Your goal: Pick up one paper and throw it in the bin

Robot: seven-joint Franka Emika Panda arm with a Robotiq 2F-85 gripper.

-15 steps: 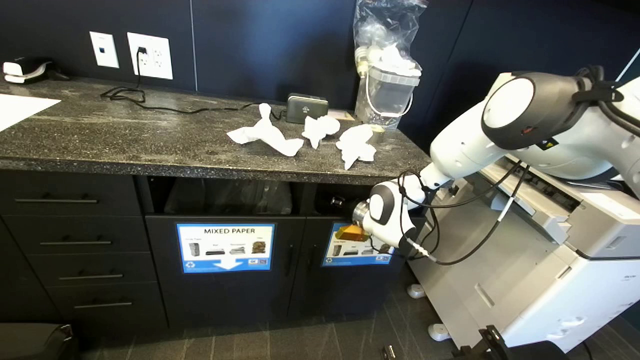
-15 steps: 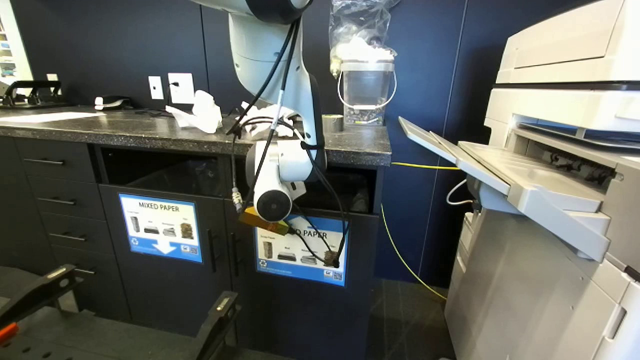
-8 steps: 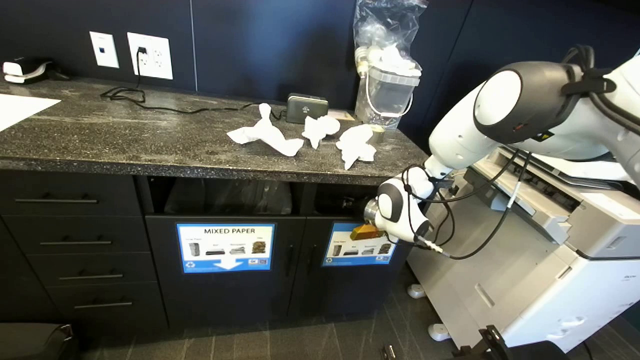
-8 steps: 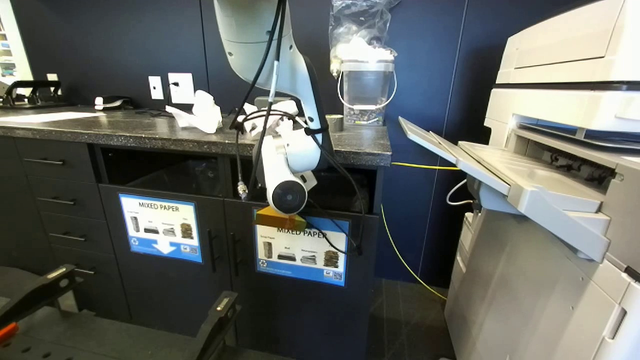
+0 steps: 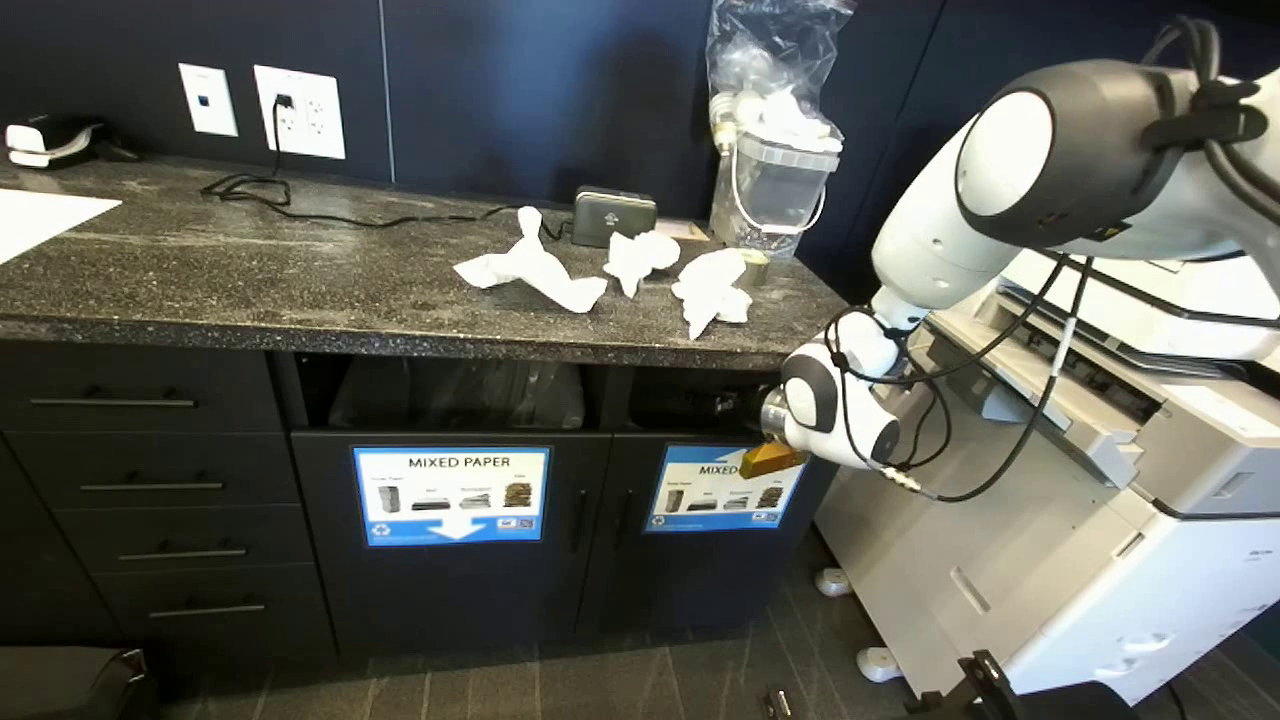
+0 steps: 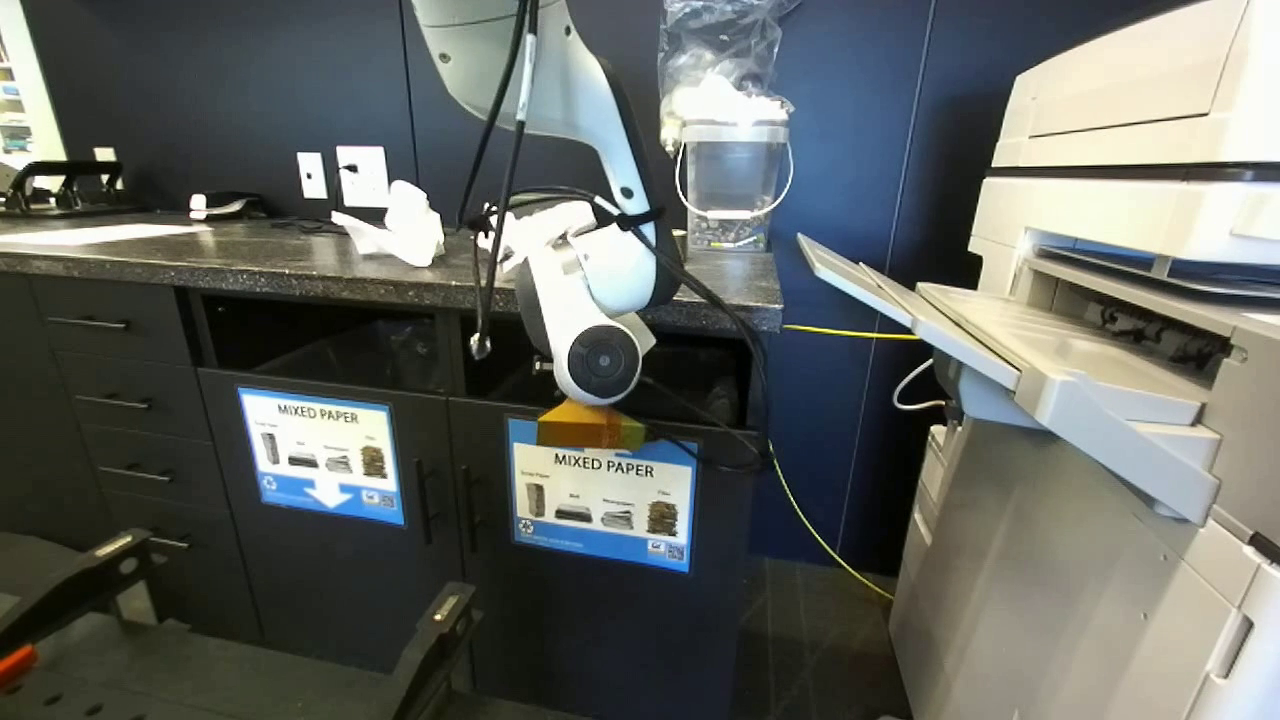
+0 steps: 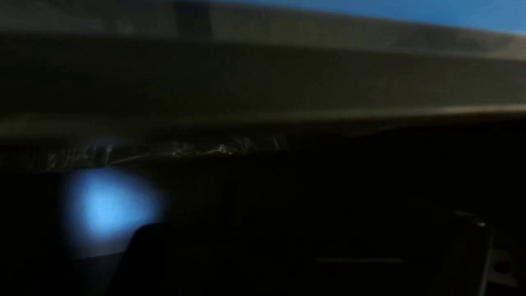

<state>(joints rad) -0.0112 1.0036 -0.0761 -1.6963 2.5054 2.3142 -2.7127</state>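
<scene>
The gripper (image 5: pixel 724 404) stands below the front edge (image 5: pixel 420 343) of the surface (image 5: pixel 320 280), within the mouth of the bin (image 5: pixel 660 434), the slot at the right in both exterior views. The visible papers rest above that edge, on the surface: in an exterior view the near wad (image 5: pixel 712 290) lies almost directly over the gripper, its long axis running toward the front edge; the middle wad (image 5: pixel 642 260) and the forked wad (image 5: pixel 530 268) lie farther left. Gripper state: fully open. The slot hides the jaws in both exterior views, and the wrist view is too dark to show them. The position suggests the disposal step; any release should occur inside the rim. If a wad is to be fetched next, the wrist (image 5: pixel 840 410) should back clear of the edge before rising. Markings: the left label (image 5: pixel 450 496) reads "MIXED PAPER" and carries a white down arrow (image 5: pixel 457 527) and a recycling symbol (image 5: pixel 379 530). The right label (image 6: pixel 603 500), below the bin opening, also reads "MIXED PAPER"; an orange block (image 6: pixel 590 428) covers part of its blue top band. A brand mark (image 5: pixel 1258 554) on the printer (image 5: pixel 960 540) is too small to read.
</scene>
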